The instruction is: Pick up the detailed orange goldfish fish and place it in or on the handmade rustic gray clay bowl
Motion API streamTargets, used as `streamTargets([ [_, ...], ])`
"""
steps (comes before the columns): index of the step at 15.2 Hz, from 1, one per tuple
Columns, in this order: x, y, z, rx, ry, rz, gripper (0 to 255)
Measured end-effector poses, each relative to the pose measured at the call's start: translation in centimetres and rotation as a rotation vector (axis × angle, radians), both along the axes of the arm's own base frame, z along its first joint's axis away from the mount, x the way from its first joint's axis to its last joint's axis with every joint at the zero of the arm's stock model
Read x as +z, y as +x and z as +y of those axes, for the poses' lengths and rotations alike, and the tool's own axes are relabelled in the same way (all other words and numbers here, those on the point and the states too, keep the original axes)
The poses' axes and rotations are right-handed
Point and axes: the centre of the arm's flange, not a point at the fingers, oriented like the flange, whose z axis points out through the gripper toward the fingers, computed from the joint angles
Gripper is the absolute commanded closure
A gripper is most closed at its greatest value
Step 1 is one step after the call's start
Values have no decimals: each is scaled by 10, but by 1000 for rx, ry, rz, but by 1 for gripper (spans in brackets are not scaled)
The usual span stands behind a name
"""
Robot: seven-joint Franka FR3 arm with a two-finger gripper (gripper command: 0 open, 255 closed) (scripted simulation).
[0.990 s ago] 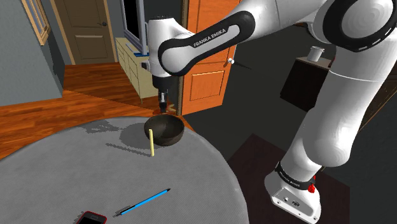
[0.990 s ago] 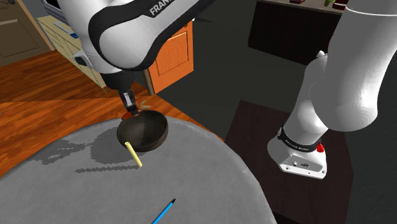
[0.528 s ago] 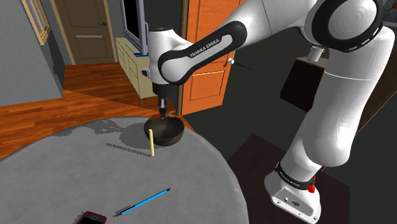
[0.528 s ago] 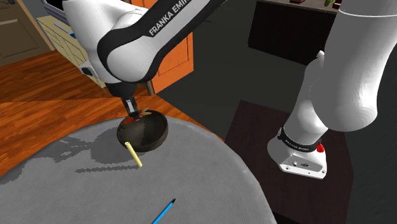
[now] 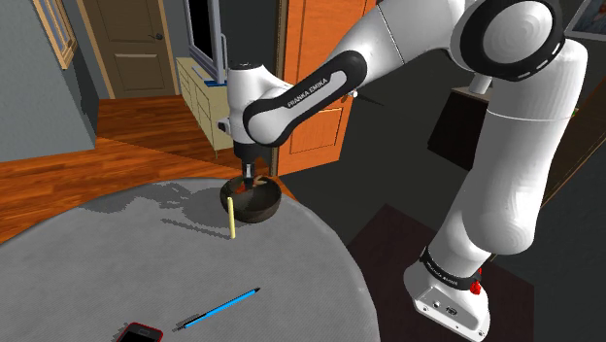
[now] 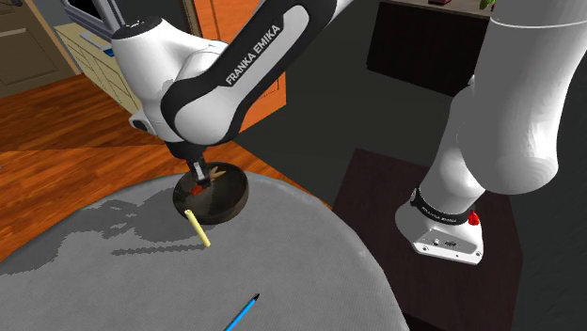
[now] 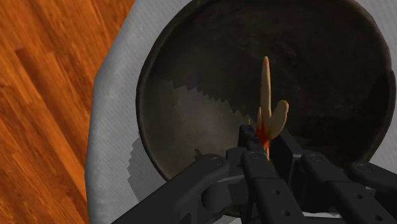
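Note:
A dark grey bowl (image 5: 264,204) (image 6: 222,201) sits near the far edge of the round grey table (image 5: 291,282). My gripper (image 5: 249,179) (image 6: 198,177) hangs just inside the bowl's mouth, pointing down. In the wrist view the two black fingers (image 7: 254,162) are shut on the orange and tan goldfish (image 7: 268,95), gripping its red-orange end while the pale fins stick out over the bowl's dark inside (image 7: 191,114). The goldfish's tail (image 6: 216,173) pokes out beside the fingers, above the bowl.
A yellow stick (image 5: 232,218) (image 6: 198,228) leans just in front of the bowl. A blue pen (image 5: 218,309) (image 6: 243,311) and a red-edged phone (image 5: 142,333) lie nearer the table's front. Wooden floor (image 7: 44,95) lies beyond the table edge by the bowl.
The arm has come down, bringing the gripper and goldfish from above the bowl's rim into its mouth. The stick, pen and phone have not moved.

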Motion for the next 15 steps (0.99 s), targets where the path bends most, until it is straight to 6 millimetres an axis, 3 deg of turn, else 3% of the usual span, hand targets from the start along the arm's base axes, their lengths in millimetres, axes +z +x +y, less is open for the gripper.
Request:
streamTargets([
  [5, -1, 0, 0, 0, 0, -1, 255],
  [6, -1, 0, 0, 0, 0, -1, 0],
  [12, -1, 0, 0, 0, 0, -1, 0],
  [15, 27, -2, 2, 0, 1, -2, 0],
])
